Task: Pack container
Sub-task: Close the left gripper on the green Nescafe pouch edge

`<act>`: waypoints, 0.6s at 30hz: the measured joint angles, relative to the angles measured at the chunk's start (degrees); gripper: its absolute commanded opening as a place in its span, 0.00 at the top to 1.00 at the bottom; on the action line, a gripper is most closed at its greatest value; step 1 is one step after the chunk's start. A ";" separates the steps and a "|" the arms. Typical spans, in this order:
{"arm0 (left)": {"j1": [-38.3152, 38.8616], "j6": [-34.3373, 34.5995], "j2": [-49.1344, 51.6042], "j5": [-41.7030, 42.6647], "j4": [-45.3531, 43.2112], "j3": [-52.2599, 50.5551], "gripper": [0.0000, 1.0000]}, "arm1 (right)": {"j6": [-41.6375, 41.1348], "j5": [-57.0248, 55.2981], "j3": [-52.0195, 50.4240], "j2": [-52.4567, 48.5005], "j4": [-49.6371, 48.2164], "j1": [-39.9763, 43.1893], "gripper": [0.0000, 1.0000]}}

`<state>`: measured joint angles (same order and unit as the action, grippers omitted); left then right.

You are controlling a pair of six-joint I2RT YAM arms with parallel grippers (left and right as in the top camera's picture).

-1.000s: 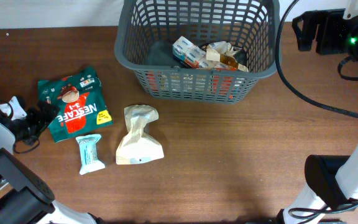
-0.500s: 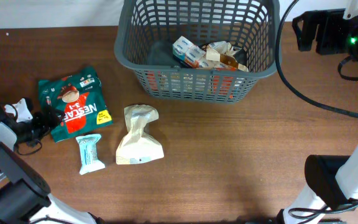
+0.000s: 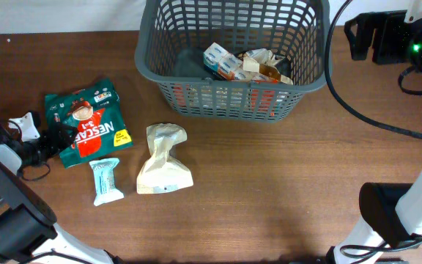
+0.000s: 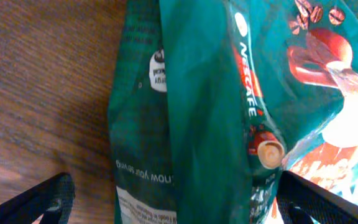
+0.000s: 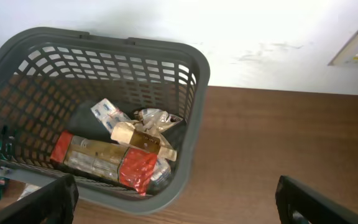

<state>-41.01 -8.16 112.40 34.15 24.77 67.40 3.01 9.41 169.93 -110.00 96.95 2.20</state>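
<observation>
The dark grey container (image 3: 226, 82) stands at the table's far middle and holds several snack packets. It also shows in the right wrist view (image 5: 135, 43), with a red and gold packet (image 5: 104, 162) inside. A green Nescafe packet (image 3: 86, 132) lies flat at the left. My left gripper (image 3: 46, 139) is at its left edge. In the left wrist view the packet (image 4: 197, 112) lies between the open fingers of the left gripper (image 4: 179, 208). My right gripper (image 3: 359, 35) is open and empty, raised to the right of the container, and also shows in the right wrist view (image 5: 176, 208).
A small light-blue bar packet (image 3: 106, 181) and a crumpled beige paper bag (image 3: 164, 163) lie on the wooden table in front of the container. A black cable (image 3: 387, 121) loops across the right side. A white wall (image 5: 260, 31) stands behind the table.
My left arm has shifted slightly toward the Nescafe packet. The packet, the other items and the right arm have not moved.
</observation>
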 measured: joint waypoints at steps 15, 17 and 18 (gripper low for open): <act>0.00 0.00 0.76 3.63 -3.30 0.00 0.01 | -0.02 0.00 0.00 0.00 0.00 0.00 0.01; 0.00 0.00 0.76 4.04 -3.37 0.00 0.01 | -0.02 0.00 0.00 0.00 0.00 0.00 0.01; 0.00 0.00 0.76 4.15 -3.37 0.00 0.01 | 0.00 0.00 0.00 0.00 0.02 0.00 0.01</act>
<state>-41.01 -8.16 113.16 38.30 21.41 67.40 3.01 9.41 169.93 -110.00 96.97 2.20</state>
